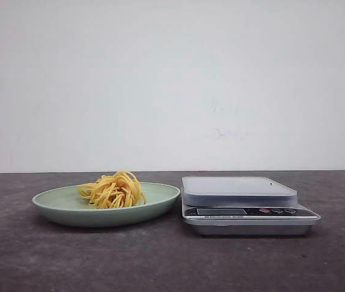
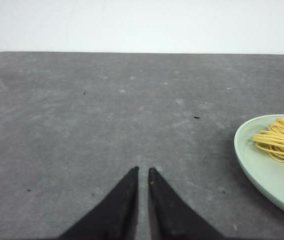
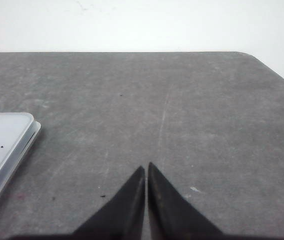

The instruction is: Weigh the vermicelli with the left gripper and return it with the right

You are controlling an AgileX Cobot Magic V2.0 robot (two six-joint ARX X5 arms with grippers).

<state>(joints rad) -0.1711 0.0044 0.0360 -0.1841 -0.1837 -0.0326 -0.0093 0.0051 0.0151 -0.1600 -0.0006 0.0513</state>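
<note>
So the small nest of thin yellow-orange vermicelli strands (image 1: pixel 113 190) is sitting in the shallow pale green round plate (image 1: pixel 56 205), about at the plate's middle in the front view. The plate rests on the dark grey speckled desk (image 1: pixel 160 261), and just beside it on the right is a silver kitchen scale (image 1: pixel 245 204) with a flat pale weighing platform on top and a dark display strip with small buttons along its front. Plate rim and scale look nearly touching, can't tell if they actually do. Nothing on the scale platform.

Neither arm shows up in the front view. From the left wrist camera, the black pointed left tool (image 2: pixel 143 171) hangs over bare desk, fingers drawn nearly together with only a thin slit between the tips, gripping nothing. The plate edge with some noodles peeks in at the side, well apart from the tips.

Right wrist camera: the black pointed right tool (image 3: pixel 146 167) is clenched too, tips practically meeting, nothing in them. A corner of the scale shows off to the side, apart from it.
</note>
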